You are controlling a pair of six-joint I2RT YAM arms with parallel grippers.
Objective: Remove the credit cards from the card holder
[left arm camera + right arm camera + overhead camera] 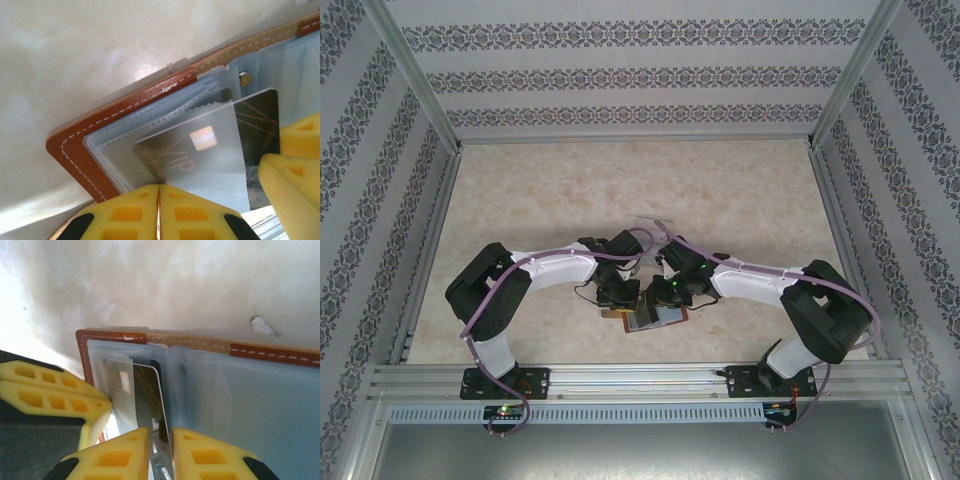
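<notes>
Both arms reach in to the same spot near the front middle of the worktop (570, 190), where the card holder (655, 318) lies open and flat. A clear plastic tray (647, 223) sits just behind the two wrists.

In the left wrist view, the holder's brown stitched edge (75, 145) frames a stack of blue-grey see-through sleeves. A credit card (200, 160) lies among them. It looks silvery through a frosted sleeve, with a small chip and the letters VIP, and it shows its true dark colour with fine gold lines at one end. The left gripper (159, 210) has its yellow fingers nearly closed, right at the holder's edge where a corner of the card meets it. I cannot tell whether anything thin is caught between them.

In the right wrist view, the right gripper (161, 455) stands at the holder's open side, its fingers a narrow slit apart. The dark end of the card (150, 390) and a sleeve edge run down into that slit. I cannot tell whether the fingers bite on them. The left gripper's fingers show just to one side, close by, over the same half of the holder.
</notes>
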